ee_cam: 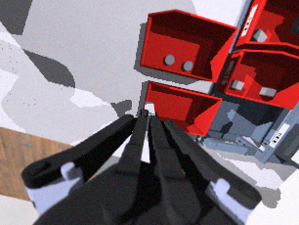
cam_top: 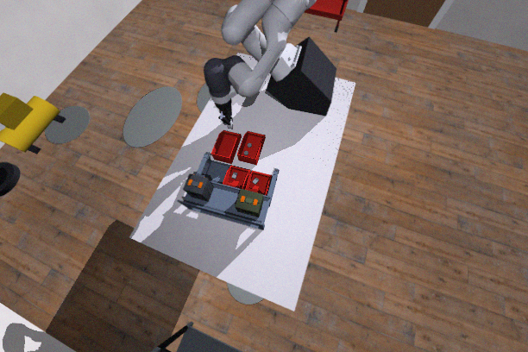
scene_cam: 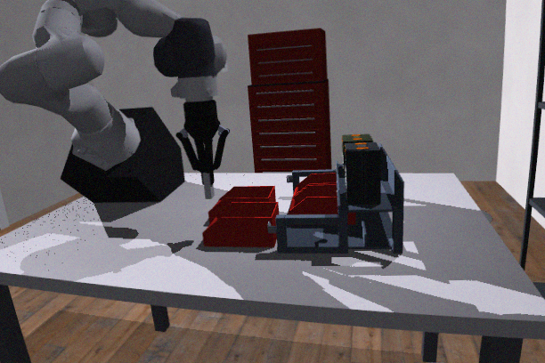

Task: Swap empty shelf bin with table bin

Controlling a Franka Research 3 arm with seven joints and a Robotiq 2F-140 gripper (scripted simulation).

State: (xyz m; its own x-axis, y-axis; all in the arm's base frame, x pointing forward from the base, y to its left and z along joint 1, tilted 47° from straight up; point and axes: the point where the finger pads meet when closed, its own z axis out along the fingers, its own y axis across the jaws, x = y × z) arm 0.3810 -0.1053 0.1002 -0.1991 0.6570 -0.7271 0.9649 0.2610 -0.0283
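An empty red bin stands on the white table in front of the blue-grey shelf. Beside it stands a red bin with two grey parts. The shelf's left place is vacant. Two more red bins with parts sit in the shelf. My gripper is shut with nothing between the fingers. It hangs low at the empty bin's end that faces away from the shelf.
A dark grey box and a green box stand on the shelf's top board. The black robot base is behind the bins. A red drawer cabinet stands beyond the table.
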